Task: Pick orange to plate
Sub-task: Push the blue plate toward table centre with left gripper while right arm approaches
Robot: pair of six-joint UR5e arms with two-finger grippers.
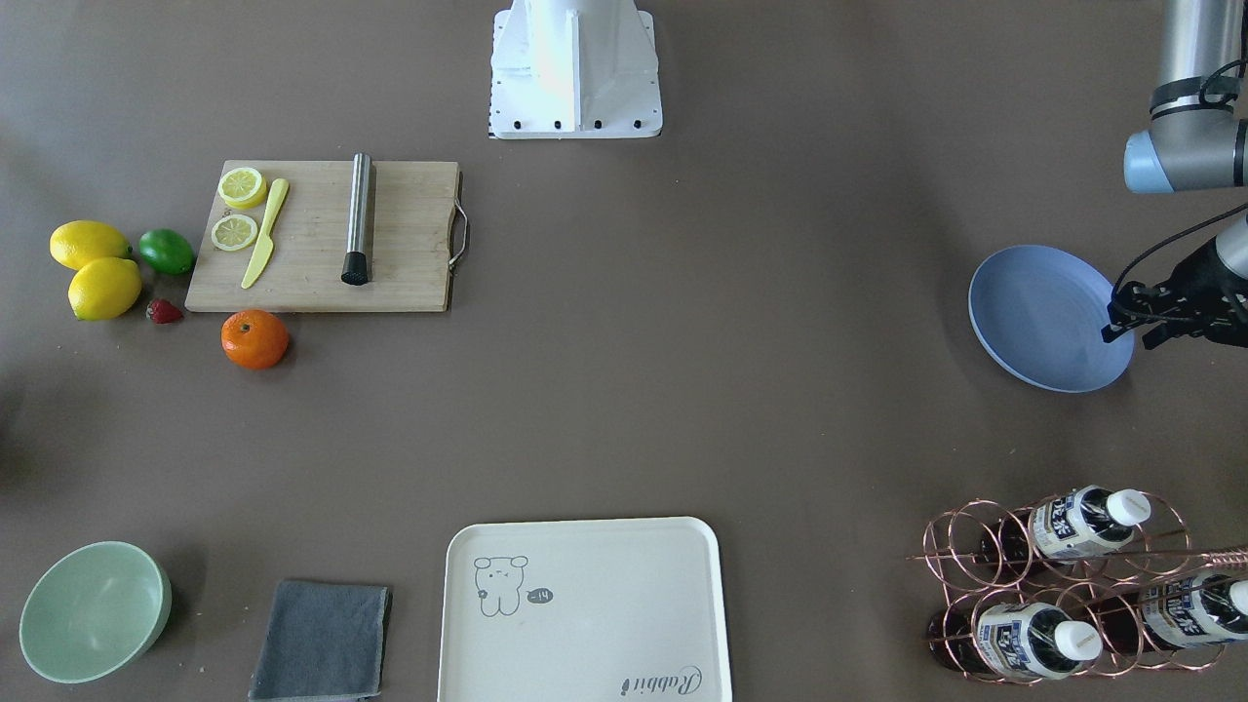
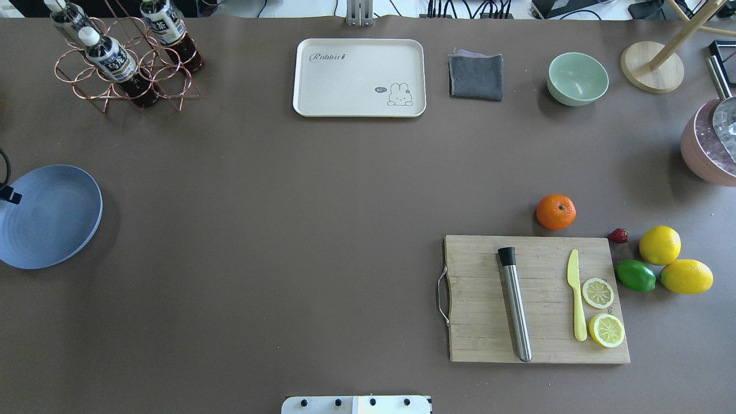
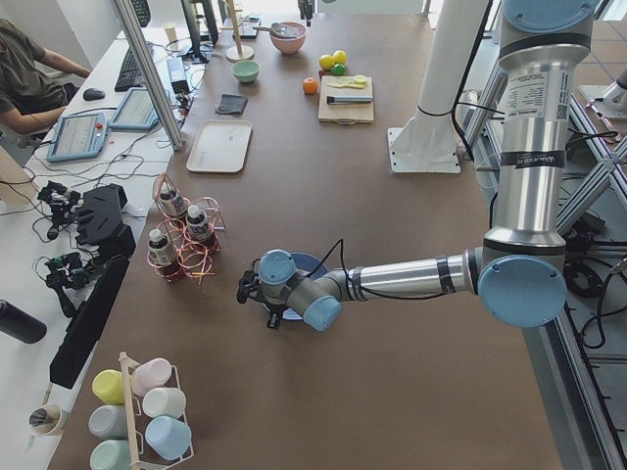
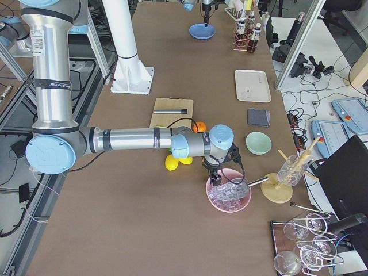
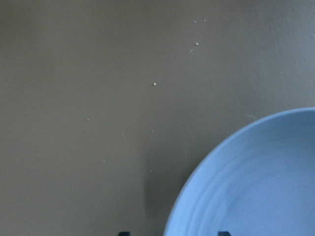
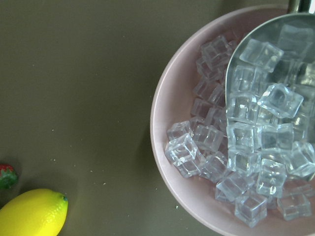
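The orange lies on the brown table beside the cutting board's outer edge, and it also shows in the overhead view. No gripper is near it. The blue plate lies flat at the far opposite end of the table. My left gripper hovers over the plate's rim; in the left wrist view its two fingertips stand wide apart, open and empty, above the plate. My right gripper hangs over a pink bowl of ice; it is wide open.
A wooden cutting board carries a steel muddler, a yellow knife and lemon slices. Two lemons, a lime and a strawberry lie beside it. A cream tray, grey cloth, green bowl, bottle rack and the ice bowl line the edges.
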